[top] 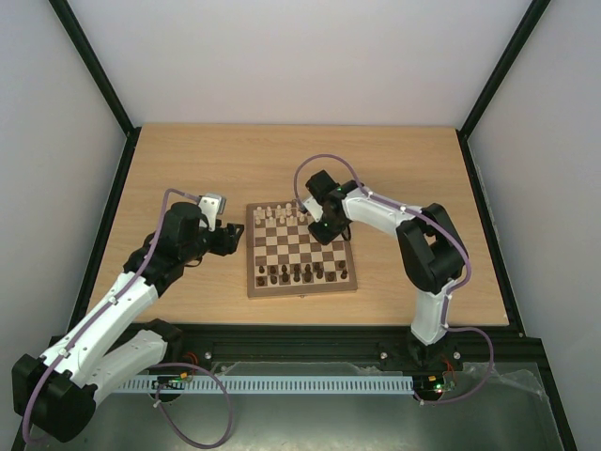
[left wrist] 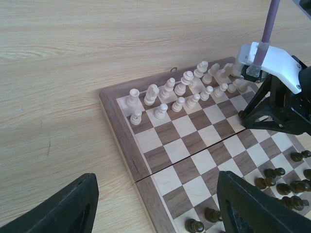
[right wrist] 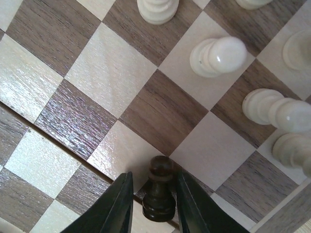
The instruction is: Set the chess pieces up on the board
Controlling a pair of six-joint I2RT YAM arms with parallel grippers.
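Note:
The board (top: pixel 302 290) lies mid-table. Pale chess pieces (top: pixel 282 214) fill its far rows, and dark pieces (top: pixel 299 273) stand along the near rows. My right gripper (top: pixel 324 230) is over the far right part of the board. In the right wrist view its narrowly open fingers (right wrist: pixel 121 204) straddle a lone dark pawn (right wrist: pixel 159 191), which lies on its side on the board (right wrist: pixel 160 109) near pale pieces (right wrist: pixel 216 56). A thin gap shows on the pawn's left side. My left gripper (left wrist: pixel 156 177) hovers wide open and empty over the board's left edge (left wrist: pixel 121 141).
The left wrist view shows pale pieces (left wrist: pixel 182 90) in two rows at the far side, dark pieces (left wrist: pixel 277 182) at the lower right, and the right arm (left wrist: pixel 277 107) above the board's far right. Bare wooden table (top: pixel 188 169) surrounds the board, and black frame rails border it.

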